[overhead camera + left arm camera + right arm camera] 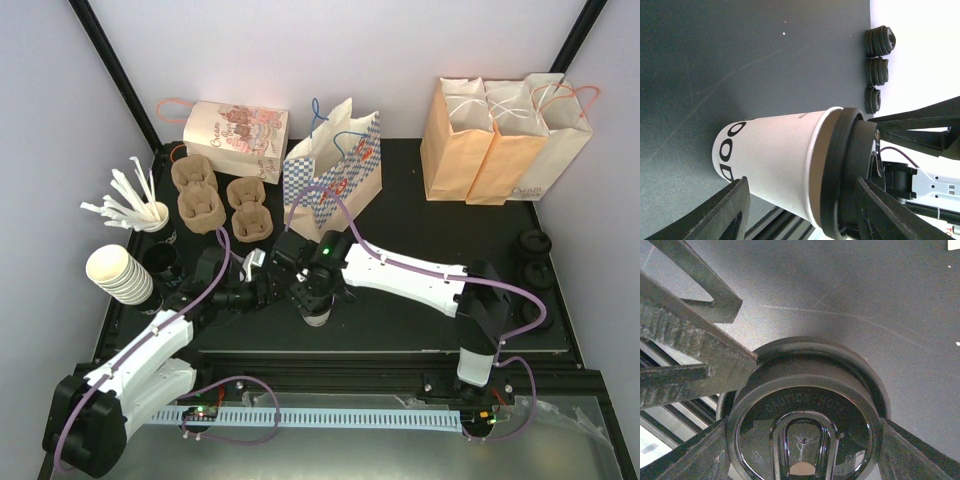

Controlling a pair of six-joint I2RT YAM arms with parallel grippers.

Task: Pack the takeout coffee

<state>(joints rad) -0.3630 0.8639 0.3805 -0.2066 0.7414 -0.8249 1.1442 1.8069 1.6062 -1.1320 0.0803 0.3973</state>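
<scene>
Black table point(420, 300) with bags point(500, 140), carriers point(215, 200), coffee cup point(317, 312).

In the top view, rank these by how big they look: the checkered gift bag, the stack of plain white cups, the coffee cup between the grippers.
1. checkered gift bag, clearly largest.
2. stack of plain white cups.
3. coffee cup, smallest, though the grippers cover most of it, so only part of it shows.

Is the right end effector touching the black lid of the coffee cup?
Touching. In the right wrist view, the right end effector straddles the black lid, both fingers pressed against its rim.

Black table point(420, 200), pale lilac walls point(330, 50)
</scene>
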